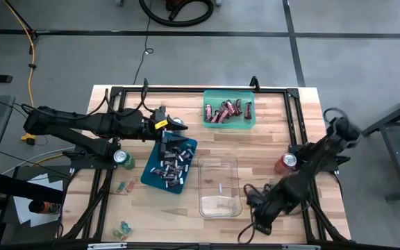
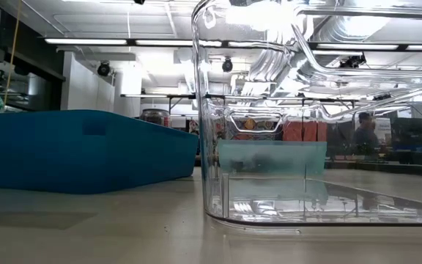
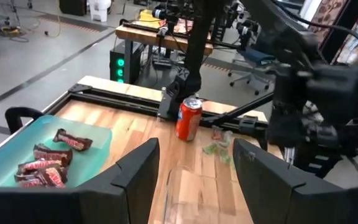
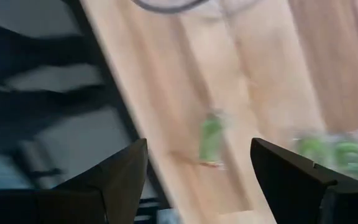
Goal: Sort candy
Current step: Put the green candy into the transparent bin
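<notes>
Left tool (image 1: 181, 126) reaching level over blue tray (image 1: 151, 173), left of centre, spread; right tool (image 1: 250, 198) low, lower right, spread.

Wrapped candy (image 1: 171, 165) heaped in blue tray (image 1: 149, 173), red bars (image 1: 222, 112) in green.

I'm working in a robotics lab: bare concrete floor (image 1: 207, 59), ceiling strip lights (image 2: 123, 42), exposed ducts (image 2: 328, 18), equipment benches (image 3: 160, 40) behind my worktop (image 1: 262, 149).

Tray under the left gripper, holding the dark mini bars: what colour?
Blue tray; clearest in the high view, under the left gripper.
</notes>
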